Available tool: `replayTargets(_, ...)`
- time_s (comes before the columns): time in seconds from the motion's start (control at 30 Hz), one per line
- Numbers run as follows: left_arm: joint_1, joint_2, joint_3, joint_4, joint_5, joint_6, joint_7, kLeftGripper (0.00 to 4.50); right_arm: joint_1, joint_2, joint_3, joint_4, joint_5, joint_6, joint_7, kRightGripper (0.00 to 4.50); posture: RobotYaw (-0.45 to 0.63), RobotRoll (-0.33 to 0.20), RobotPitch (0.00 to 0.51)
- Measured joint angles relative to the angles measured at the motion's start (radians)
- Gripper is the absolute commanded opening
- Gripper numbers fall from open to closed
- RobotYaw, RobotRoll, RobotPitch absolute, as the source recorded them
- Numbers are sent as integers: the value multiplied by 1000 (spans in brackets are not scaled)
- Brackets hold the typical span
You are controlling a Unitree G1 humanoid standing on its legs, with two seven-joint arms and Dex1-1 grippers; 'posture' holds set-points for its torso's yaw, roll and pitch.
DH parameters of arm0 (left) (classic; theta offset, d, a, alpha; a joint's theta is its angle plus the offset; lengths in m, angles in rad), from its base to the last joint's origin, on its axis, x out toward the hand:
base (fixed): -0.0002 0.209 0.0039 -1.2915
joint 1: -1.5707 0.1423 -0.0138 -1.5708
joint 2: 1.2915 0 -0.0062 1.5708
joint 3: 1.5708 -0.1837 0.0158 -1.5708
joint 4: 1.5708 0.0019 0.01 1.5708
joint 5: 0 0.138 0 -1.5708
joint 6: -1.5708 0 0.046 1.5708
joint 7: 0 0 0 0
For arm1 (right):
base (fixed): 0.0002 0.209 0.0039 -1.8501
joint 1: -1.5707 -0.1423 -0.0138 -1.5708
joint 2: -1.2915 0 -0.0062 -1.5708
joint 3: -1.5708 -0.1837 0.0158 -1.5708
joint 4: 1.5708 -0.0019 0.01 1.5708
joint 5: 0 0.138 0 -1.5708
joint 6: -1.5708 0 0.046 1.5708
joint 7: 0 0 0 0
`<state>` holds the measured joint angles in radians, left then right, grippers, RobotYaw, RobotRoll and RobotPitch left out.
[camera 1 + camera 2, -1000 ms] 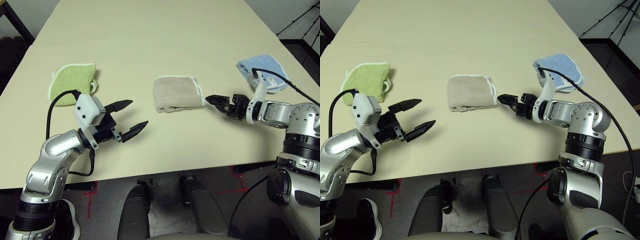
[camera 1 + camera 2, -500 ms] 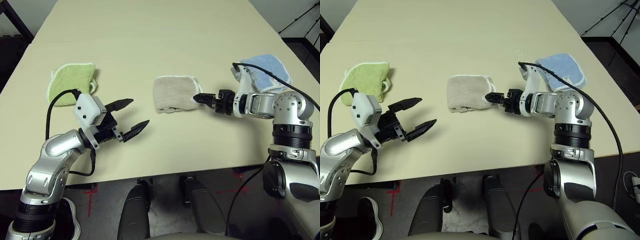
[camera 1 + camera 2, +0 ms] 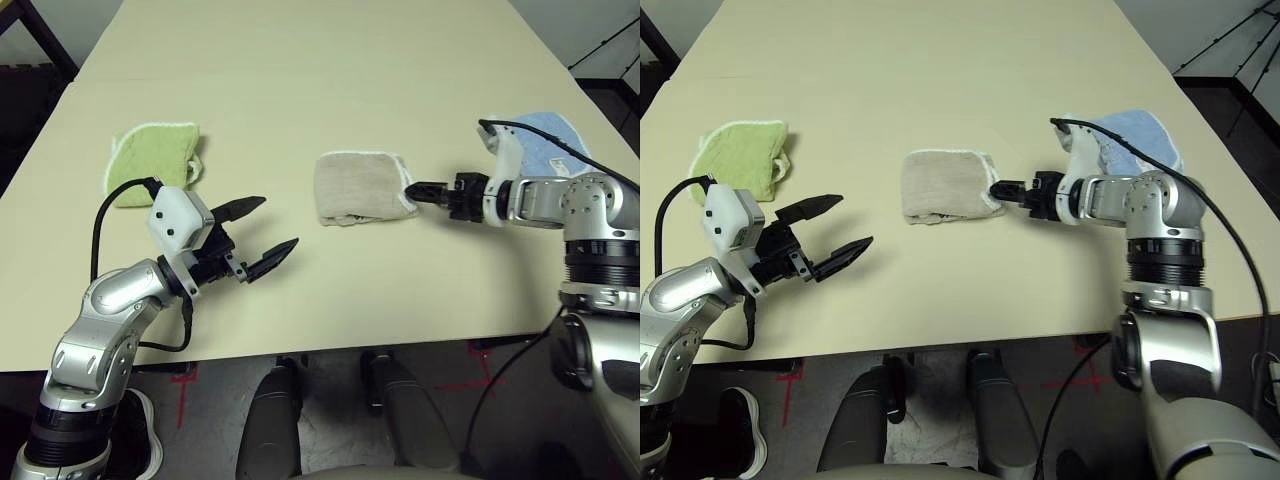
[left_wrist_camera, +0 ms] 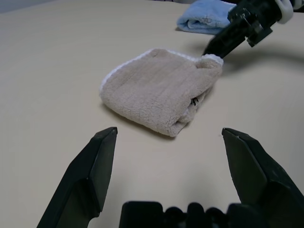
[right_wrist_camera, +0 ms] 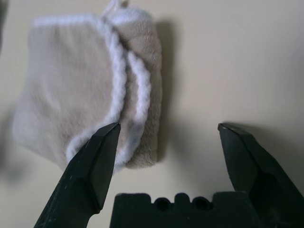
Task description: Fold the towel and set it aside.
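Towel (image 3: 360,187): folded, mid-worktop (image 3: 330,290), between green and blue cloths | left claw (image 3: 268,236): spread, apart from it | right claw (image 5: 168,127): spread wide, at the towel's white-edged side (one finger over the trim)

Our setting: robotics lab or test space, by appearance. We list: one broad cream bench (image 3: 330,290); dark floor with red tape marks (image 3: 182,400); one black tripod (image 3: 1247,50); cabled silver robot arms (image 3: 105,340).

no readable text, no legible labels
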<state>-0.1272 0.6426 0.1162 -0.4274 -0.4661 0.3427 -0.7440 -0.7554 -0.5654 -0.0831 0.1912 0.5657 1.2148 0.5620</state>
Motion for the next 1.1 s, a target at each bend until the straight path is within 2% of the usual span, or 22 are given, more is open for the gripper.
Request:
replayTargets(0.2,-16,-15,-22,7,7,-1,8,4459,25,-57,72,-3,-35,-114,127,4495,-56,0,211)
replayTargets(0.47,-16,-29,-23,8,20,-3,10,4459,19,-86,73,33,-42,-155,215,4495,-45,0,205)
replayTargets(0.7,-12,-30,-23,9,23,-7,9,4459,-34,-70,18,128,-36,-25,157,4495,-42,0,205)
replayTargets(0.93,-12,-30,-25,9,30,-12,8,4459,-53,-36,-49,126,-9,118,116,4495,-36,0,199)
replayTargets(1.1,-4,-33,-33,8,35,-19,8,4459,-55,-33,-54,97,14,199,114,4495,-27,0,196)
